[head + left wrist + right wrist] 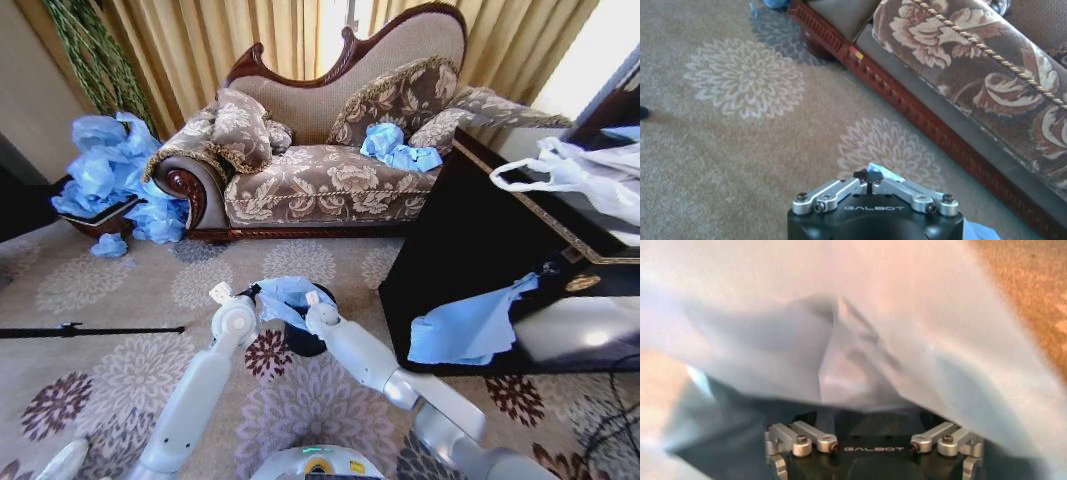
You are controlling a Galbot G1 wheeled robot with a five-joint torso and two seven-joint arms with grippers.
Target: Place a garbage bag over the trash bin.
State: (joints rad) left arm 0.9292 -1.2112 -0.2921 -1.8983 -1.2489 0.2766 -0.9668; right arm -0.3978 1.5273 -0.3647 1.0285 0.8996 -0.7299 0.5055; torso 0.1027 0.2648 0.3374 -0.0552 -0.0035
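Observation:
The garbage bag [285, 295] is a crumpled light blue film held up between my two grippers over the patterned carpet. Below it stands the trash bin [303, 341], small and black, mostly hidden by the film and my right arm. My left gripper [222, 293] is at the bag's left edge; in the left wrist view it [870, 176] is shut, with a corner of the blue film [885, 173] pinched at the tips. My right gripper [314, 299] is at the bag's right side. In the right wrist view its linkages stand wide apart and the garbage bag [840, 340] drapes over it, hiding the fingertips.
An ornate sofa [320, 180] stands behind, with a blue bag [396, 148] on its seat. A heap of blue bags [110, 175] lies at its left end. To the right is a dark cabinet [470, 230] carrying a white handled bag [590, 175] and a hanging blue bag [468, 326]. A black rod [90, 330] lies on the carpet.

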